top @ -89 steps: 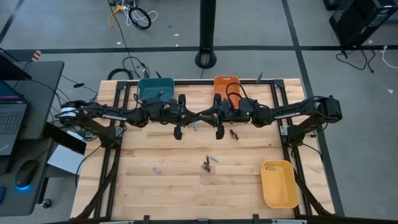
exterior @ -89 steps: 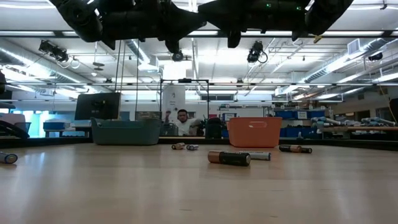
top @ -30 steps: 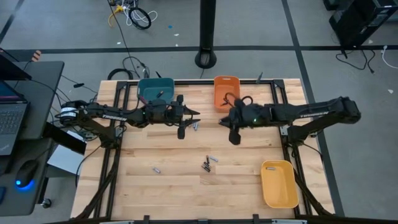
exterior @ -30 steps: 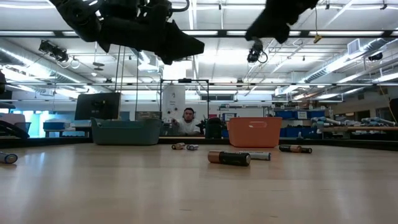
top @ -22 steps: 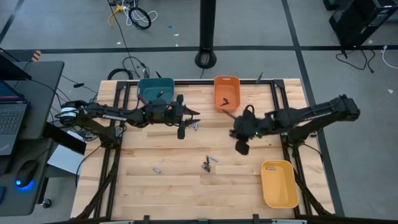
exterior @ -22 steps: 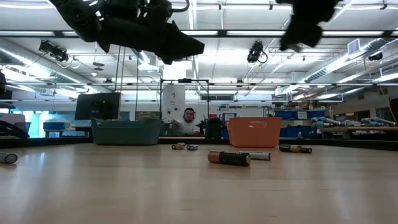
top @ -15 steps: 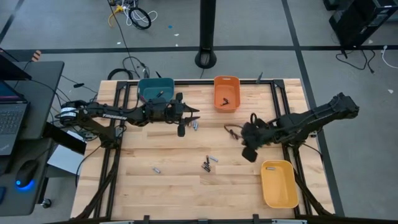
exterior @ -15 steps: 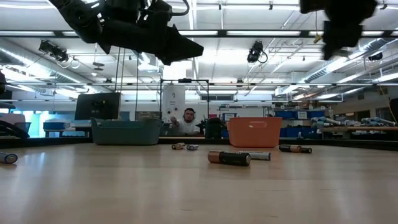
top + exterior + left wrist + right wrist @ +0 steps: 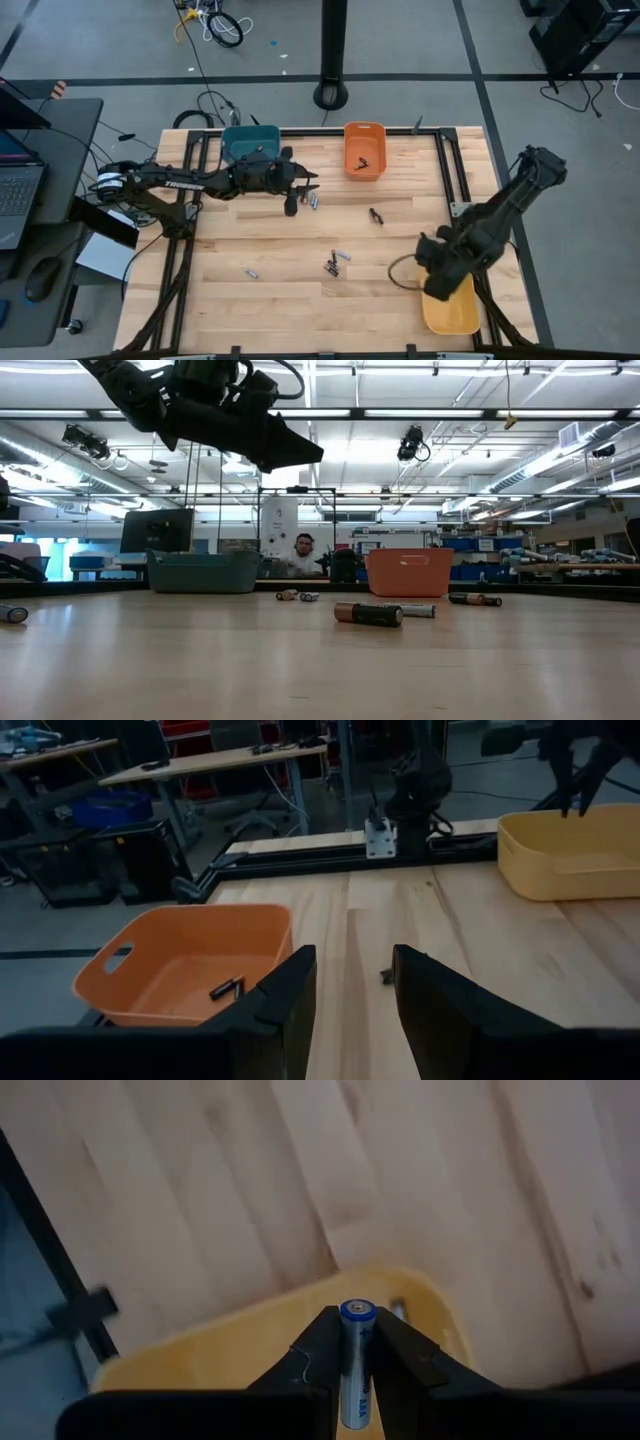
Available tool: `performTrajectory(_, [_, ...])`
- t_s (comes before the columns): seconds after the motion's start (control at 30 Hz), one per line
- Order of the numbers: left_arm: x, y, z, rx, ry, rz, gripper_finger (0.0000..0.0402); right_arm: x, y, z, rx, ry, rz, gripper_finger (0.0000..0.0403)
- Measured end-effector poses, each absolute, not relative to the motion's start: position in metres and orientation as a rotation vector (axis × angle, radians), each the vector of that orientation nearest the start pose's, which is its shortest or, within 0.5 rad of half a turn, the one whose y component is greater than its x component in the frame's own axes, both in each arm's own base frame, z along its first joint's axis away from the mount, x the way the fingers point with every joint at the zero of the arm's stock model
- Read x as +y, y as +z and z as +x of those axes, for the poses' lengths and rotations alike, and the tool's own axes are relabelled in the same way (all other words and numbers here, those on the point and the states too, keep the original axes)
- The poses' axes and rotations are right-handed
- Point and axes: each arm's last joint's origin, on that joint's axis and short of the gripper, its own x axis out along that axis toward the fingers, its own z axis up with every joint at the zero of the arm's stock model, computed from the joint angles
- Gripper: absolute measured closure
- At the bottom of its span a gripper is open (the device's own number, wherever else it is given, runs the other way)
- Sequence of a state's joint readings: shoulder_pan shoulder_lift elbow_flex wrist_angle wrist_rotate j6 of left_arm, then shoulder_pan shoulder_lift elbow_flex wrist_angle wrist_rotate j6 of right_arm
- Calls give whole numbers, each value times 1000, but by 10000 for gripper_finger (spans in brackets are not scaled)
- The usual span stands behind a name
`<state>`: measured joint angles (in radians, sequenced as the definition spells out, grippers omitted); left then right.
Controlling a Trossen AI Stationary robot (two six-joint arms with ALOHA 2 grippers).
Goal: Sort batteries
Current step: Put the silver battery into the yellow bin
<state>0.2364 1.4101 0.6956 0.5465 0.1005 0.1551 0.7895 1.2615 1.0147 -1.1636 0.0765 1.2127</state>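
My right gripper (image 9: 357,1328) hangs over the far end of the yellow bin (image 9: 452,308) at the table's near right, shut on a silvery battery (image 9: 356,1360). My left gripper (image 9: 354,982) is open with nothing between its fingers, held above the table in front of the teal bin (image 9: 250,142). It faces the orange bin (image 9: 185,960), where two dark batteries lie on the floor. Loose batteries lie on the wood: two near the left gripper (image 9: 312,200), two at mid-right (image 9: 375,215), a small group in the middle (image 9: 336,262), and one to their left (image 9: 252,271). My right gripper pinches the silvery battery's body (image 9: 356,1342) between its two fingers. The battery lies along the fingers, and its blue-ringed end (image 9: 357,1311) sticks out past their tips. The fingers point down from above. The battery is lifted clear above the yellow bin's rim (image 9: 250,1342).
Black rails frame the table's far, left and right sides (image 9: 447,160). In the low view a large dark battery (image 9: 368,613) lies mid-table and another (image 9: 10,614) at the left edge. A person sits beyond the far edge (image 9: 296,555). Bare wood lies along the near edge.
My right gripper has swung from beside the orange bin toward the table's right and near edges until it is over the yellow bin. It has tipped from slanting forward to pointing down, with the battery between its fingers. It has left the low view.
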Motion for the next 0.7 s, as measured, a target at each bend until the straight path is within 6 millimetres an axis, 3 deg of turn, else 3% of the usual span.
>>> performTrajectory(0.33, [67, 232, 290, 179, 122, 124, 259, 166, 212, 117, 1484, -202, 413, 354])
performTrajectory(0.7, [67, 229, 289, 215, 119, 117, 259, 158, 166, 103, 1527, -104, 321, 354])
